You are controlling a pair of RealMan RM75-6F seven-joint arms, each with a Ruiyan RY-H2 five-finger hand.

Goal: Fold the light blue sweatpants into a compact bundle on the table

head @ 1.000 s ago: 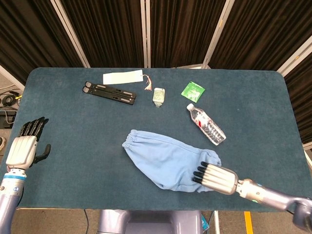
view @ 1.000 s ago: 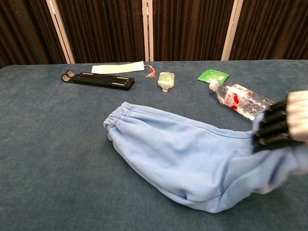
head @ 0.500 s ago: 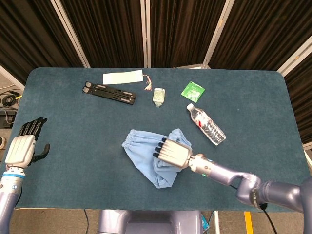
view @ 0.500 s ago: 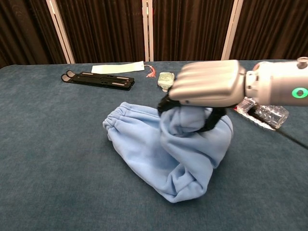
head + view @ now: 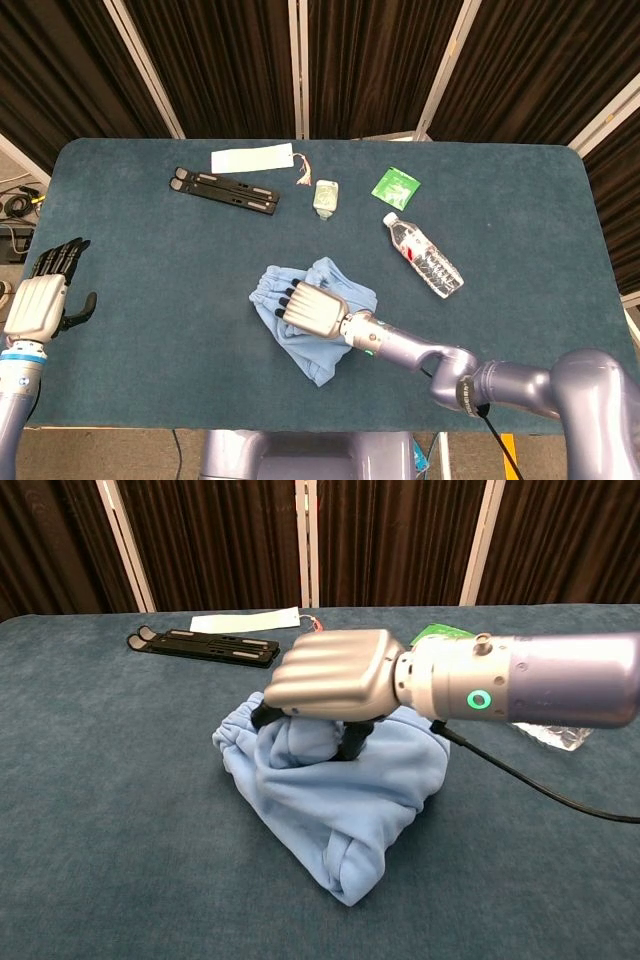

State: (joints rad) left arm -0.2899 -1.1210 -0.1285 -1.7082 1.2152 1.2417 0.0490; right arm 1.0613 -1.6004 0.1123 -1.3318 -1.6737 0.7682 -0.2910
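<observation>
The light blue sweatpants (image 5: 343,284) lie folded over on themselves at the middle front of the blue table (image 5: 150,260). In the chest view the sweatpants (image 5: 340,815) form a lumpy heap, with the elastic waistband at the left. My right hand (image 5: 312,310) lies palm down on top of the heap. From the chest, that right hand (image 5: 330,680) grips a fold of the cloth between its dark fingertips and thumb, above the waistband end. My left hand (image 5: 42,298) hovers at the table's left edge, fingers spread and holding nothing. The chest view does not show it.
A black folding stand (image 5: 224,192) and a white paper strip (image 5: 252,159) lie at the back left. A small pouch (image 5: 326,197), a green packet (image 5: 396,186) and a water bottle (image 5: 422,255) lie behind and to the right of the heap.
My right hand has carried the leg end of the sweatpants leftward from the front right onto the waistband end. The long flat shape is now a short heap. The left hand barely moved.
</observation>
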